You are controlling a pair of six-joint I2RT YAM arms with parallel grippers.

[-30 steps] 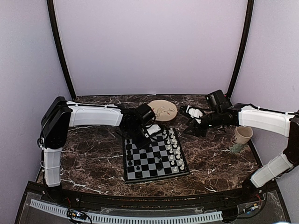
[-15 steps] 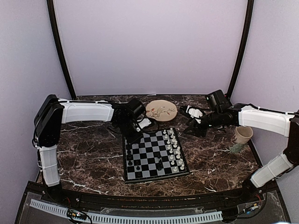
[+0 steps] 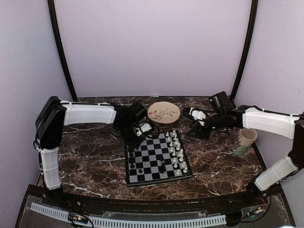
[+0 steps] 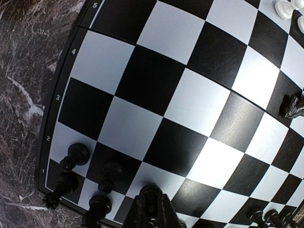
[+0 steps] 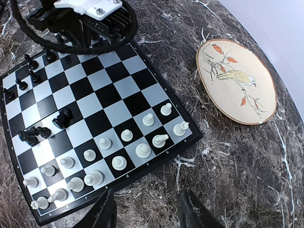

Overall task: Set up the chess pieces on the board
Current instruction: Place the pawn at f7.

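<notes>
Since a second ago the left gripper [image 3: 137, 129] has drawn back from over the board [image 3: 152, 160] to its far-left corner, fingers pressed close together, though whether a black man sits between them I can't tell. It hangs low above the black pieces [image 4: 78, 153] standing in that corner, so one careless sweep could topple them. That board lies mid-table, just on the near side of the plate [image 3: 164, 112] — square, no long axis, slightly skewed, black ranks left, white pieces [image 5: 142, 150] right — and the right gripper [image 5: 149, 213] hovers just off its right edge, fingers spread and empty.
</notes>
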